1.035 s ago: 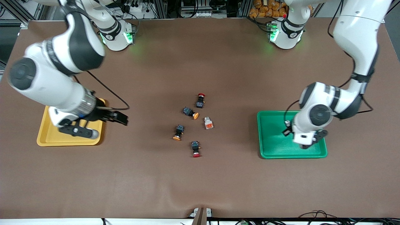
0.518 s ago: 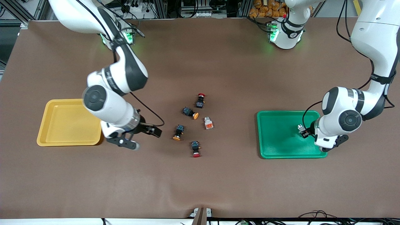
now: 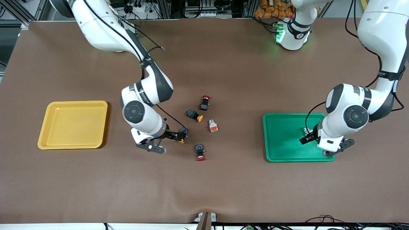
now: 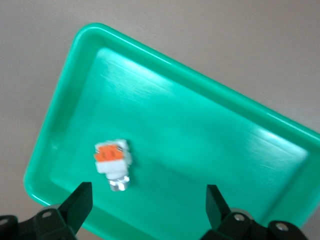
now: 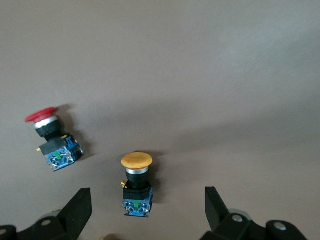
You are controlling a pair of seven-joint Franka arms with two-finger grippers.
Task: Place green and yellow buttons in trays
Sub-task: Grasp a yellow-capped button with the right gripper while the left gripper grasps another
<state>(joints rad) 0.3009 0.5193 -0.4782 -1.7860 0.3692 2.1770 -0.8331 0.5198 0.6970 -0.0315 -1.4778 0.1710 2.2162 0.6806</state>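
My right gripper is open, low over a black button with an orange-yellow cap. In the right wrist view that button lies between my open fingers, untouched. A second orange-capped button and a white button with an orange block lie in the middle cluster. My left gripper is open over the green tray. Another white button lies in that tray, apart from the left gripper. The yellow tray holds nothing.
Two black buttons with red caps lie in the cluster: one farther from the front camera, one nearer, also in the right wrist view. The brown table mat stretches around.
My right arm swung from over the yellow tray to the button cluster and came down over an orange-capped button. My left gripper shifted slightly over the green tray.
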